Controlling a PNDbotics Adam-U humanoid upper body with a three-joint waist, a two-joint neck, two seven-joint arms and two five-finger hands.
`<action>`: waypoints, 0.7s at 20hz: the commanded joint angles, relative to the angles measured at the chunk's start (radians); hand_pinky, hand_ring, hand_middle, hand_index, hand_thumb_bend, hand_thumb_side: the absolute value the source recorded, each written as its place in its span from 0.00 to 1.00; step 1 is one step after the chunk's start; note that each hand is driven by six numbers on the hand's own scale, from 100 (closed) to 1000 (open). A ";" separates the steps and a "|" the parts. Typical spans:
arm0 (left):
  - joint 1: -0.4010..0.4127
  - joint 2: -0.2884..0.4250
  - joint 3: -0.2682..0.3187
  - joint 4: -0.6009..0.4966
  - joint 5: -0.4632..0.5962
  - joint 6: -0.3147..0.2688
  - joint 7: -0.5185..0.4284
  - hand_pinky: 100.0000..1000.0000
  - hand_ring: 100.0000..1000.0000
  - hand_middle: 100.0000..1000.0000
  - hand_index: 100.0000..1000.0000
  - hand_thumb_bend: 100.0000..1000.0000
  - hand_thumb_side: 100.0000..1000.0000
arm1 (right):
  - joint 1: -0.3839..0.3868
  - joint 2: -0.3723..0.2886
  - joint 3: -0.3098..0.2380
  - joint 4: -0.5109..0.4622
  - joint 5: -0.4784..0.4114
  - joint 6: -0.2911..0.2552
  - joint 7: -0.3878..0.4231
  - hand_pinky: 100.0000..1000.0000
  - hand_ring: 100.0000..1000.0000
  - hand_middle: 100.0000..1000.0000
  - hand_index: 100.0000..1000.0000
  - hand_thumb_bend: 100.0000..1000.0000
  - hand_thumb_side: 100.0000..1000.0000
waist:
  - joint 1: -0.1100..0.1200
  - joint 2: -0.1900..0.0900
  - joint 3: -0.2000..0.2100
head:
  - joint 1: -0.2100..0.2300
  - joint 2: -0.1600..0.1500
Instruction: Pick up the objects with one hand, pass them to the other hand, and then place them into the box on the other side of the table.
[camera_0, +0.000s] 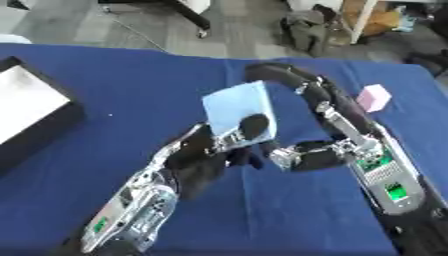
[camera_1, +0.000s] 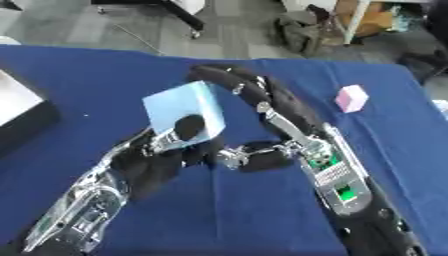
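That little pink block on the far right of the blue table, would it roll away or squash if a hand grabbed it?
The pink block looks boxy with flat faces, so it would probably slide on the blue cloth rather than roll. It seems small beside the robot's arm, so likely light. Whether it squashes cannot be told; nothing touches it now.

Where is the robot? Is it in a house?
Probably not a house; it looks like a lab or workshop. The robot works at a table with a blue cloth, holding a light blue block, and beyond it there is grey floor with bags and furniture legs.
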 joint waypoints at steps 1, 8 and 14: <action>-0.006 0.015 0.012 -0.005 -0.011 0.005 -0.003 0.44 0.18 0.06 0.29 0.08 0.10 | -0.015 -0.018 -0.020 -0.025 0.031 -0.009 0.019 0.94 0.96 1.00 1.00 0.00 0.00 | 0.003 -0.009 -0.001 | -0.004 -0.002; -0.003 0.014 0.007 -0.002 -0.019 0.013 -0.019 0.44 0.18 0.05 0.29 0.08 0.10 | -0.015 -0.016 -0.023 -0.025 0.070 -0.006 0.007 0.97 1.00 1.00 1.00 0.00 0.00 | 0.003 -0.009 0.000 | -0.004 -0.002; -0.010 0.030 0.026 0.000 -0.033 0.004 -0.012 0.43 0.18 0.05 0.29 0.09 0.09 | -0.023 -0.008 -0.029 -0.025 0.080 0.002 -0.005 0.95 0.99 1.00 1.00 0.00 0.00 | 0.004 -0.008 -0.004 | 0.013 -0.002</action>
